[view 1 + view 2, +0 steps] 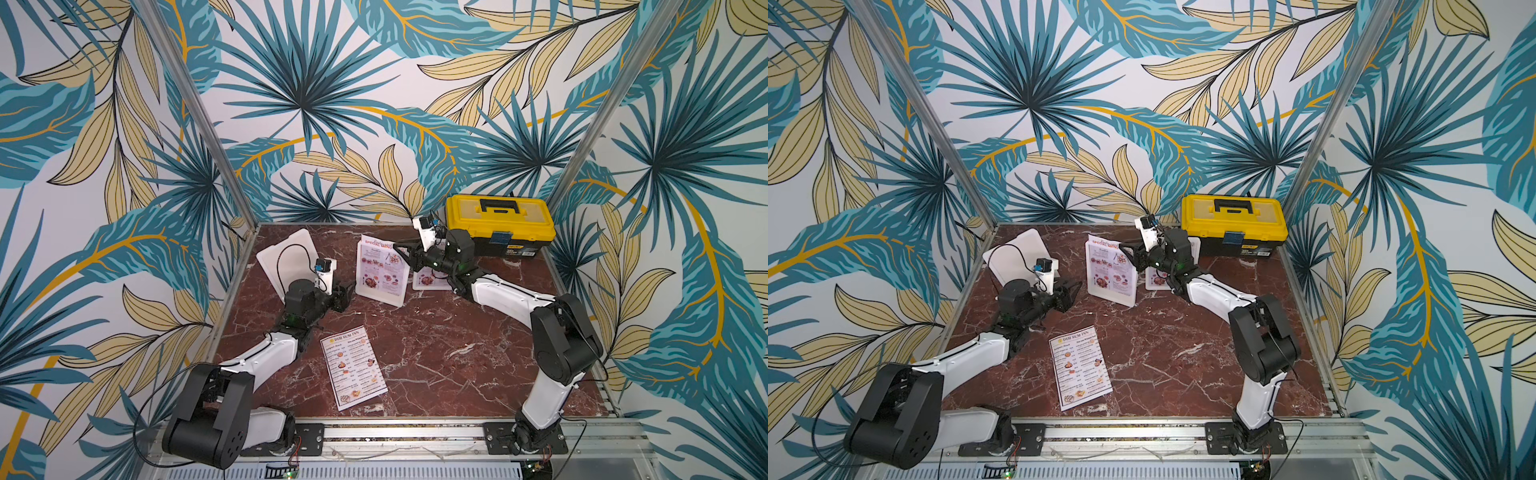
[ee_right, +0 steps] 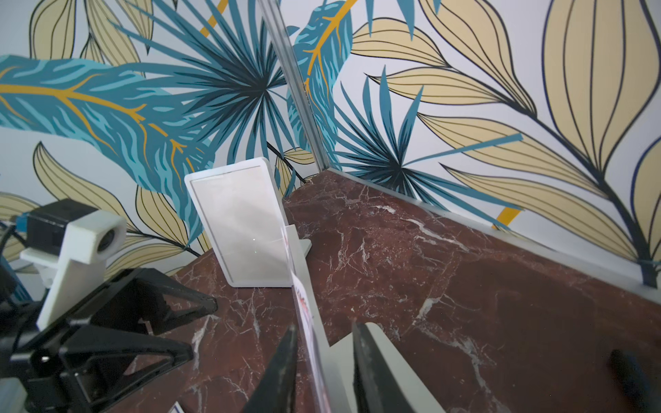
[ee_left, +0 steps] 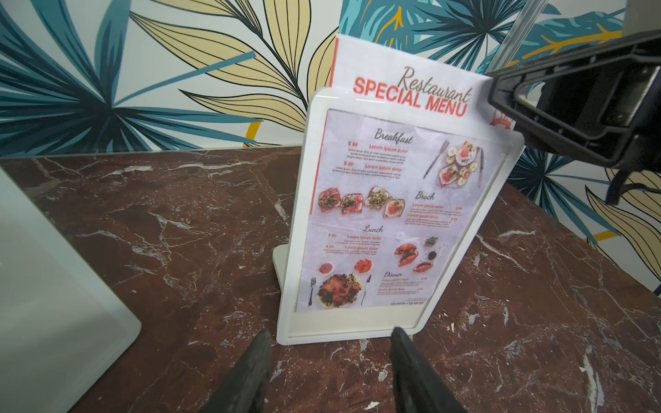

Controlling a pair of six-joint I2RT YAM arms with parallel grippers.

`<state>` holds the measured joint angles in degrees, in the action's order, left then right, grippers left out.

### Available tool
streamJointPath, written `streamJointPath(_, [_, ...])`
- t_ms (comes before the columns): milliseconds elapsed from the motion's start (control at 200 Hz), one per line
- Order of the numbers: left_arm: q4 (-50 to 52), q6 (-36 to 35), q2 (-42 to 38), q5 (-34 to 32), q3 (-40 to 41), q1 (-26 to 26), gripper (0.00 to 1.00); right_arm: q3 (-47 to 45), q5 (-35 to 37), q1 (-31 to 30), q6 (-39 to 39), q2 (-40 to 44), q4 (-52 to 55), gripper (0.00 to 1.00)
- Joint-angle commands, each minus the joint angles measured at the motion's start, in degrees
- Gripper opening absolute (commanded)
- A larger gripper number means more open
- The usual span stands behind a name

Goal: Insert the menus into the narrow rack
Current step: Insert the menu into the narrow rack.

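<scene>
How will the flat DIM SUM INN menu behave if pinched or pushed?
Probably floppy: the DIM SUM INN menu looks paper-thin. Lying flat on the glossy marble table, it would likely slide rather than lift.

toolbox (image 1: pixel 500 222) fills back right, rack (image 1: pixel 380 272) mid-table — bare tabletop (image 1: pixel 457 357) front right

dark red desk (image 1: pixel 436 353) veined white; yellow-lidded black plastic toolbox (image 1: pixel 500 220) upper right; white paper menu (image 1: pixel 353 370) lower centre; red-titled paper menu (image 1: pixel 380 270) centre; teal-and-beige leaf-print wall (image 1: pixel 311 104).
</scene>
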<state>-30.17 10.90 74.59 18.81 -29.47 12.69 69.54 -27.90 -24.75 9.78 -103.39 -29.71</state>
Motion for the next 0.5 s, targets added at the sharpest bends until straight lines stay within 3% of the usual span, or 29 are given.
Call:
streamJointPath(0, [-1.11, -0.59, -0.39, -0.5, 0.38, 0.28, 0.54, 1.11, 3.44, -0.29, -0.15, 3.28, 3.24, 0.37])
streamJointPath(215, [-1.12, -0.61, -0.32, -0.58, 0.39, 0.32, 0.54, 5.15, 14.62, -2.48, -0.77, 6.98, 13.35, 0.44])
streamJointPath(496, [-1.07, -0.61, -0.32, -0.64, 0.38, 0.36, 0.54, 16.95, 35.66, -7.92, -1.57, 2.52, 30.45, 0.44])
